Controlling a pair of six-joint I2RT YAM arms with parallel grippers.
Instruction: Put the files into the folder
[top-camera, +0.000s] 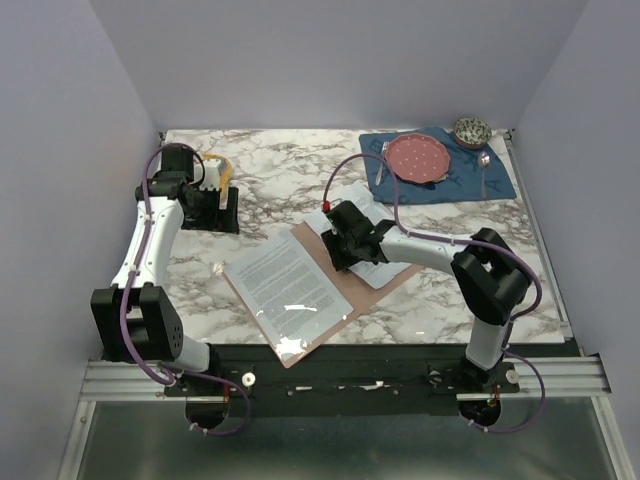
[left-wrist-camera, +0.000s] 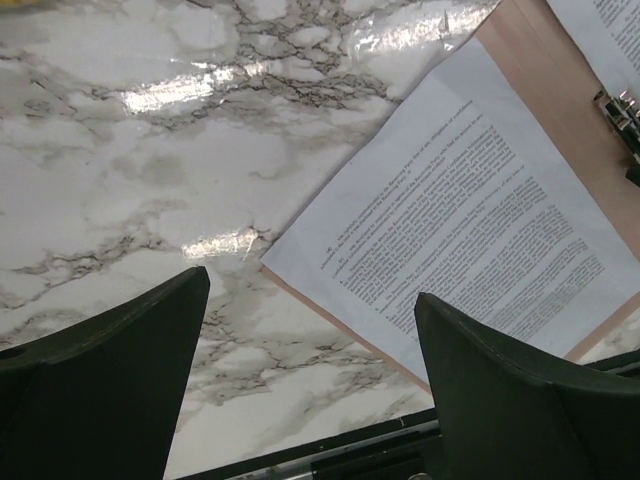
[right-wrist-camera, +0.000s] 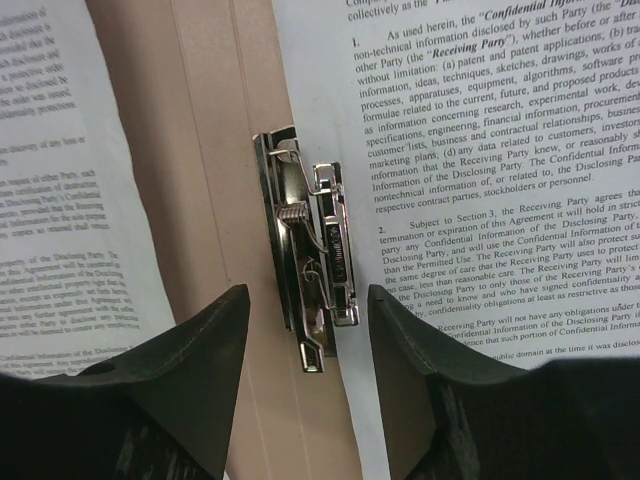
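Framing folder (right-wrist-camera: 215, 150) clip (right-wrist-camera: 310, 265), right pincer (right-wrist-camera: 308, 297) spread, clip hidden overhead

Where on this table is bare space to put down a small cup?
Bare marble lies at the back between the left end effector and the blue placemat, and left of the folder. The middle is crowded: sheets and the right end effector over the clip.

Through the right wrist camera I read, on the right-hand sheet (right-wrist-camera: 480, 170), "1. As used herein, the 'Confidential Infor…", "(the 'Receiving Party')", "2. Subject to Section 3, the Receiving Party agrees that" and, repeatedly, "Disclosing Party".
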